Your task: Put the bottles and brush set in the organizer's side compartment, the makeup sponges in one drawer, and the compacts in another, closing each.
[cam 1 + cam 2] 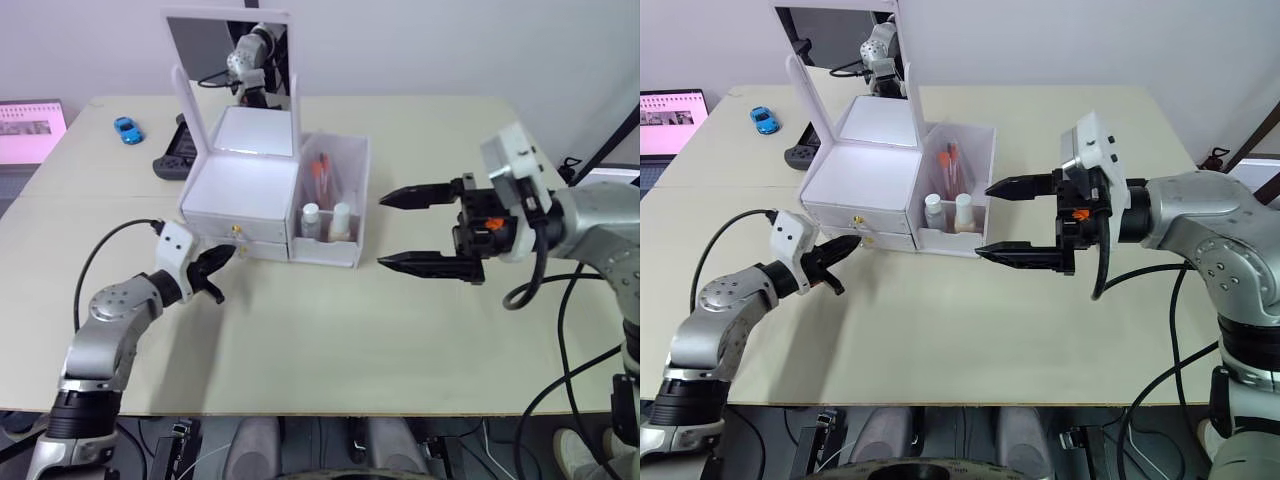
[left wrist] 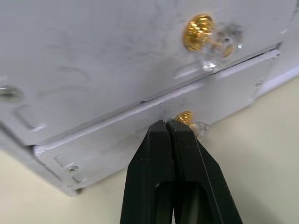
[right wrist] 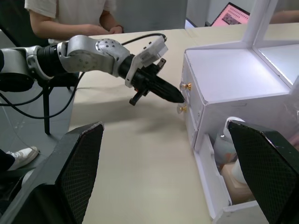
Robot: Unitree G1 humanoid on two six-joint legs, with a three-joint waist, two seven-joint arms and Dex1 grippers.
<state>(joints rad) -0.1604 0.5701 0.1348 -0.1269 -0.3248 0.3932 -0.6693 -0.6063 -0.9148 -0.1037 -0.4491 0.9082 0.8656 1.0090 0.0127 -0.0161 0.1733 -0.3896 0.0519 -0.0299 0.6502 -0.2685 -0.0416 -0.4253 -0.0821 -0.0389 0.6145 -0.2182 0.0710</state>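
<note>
The white organizer stands mid-table with its two drawers shut, each with a gold knob. Its white side compartment holds two white bottles and the brush set. My left gripper is shut on nothing, its tips at the lower drawer's front, right beside the lower knob. My right gripper hangs open and empty just right of the side compartment. The makeup sponges and compacts are out of view.
The organizer's mirror lid stands upright. A blue toy car, a black controller and a laptop screen lie at the far left. A person sits beyond the table's left side.
</note>
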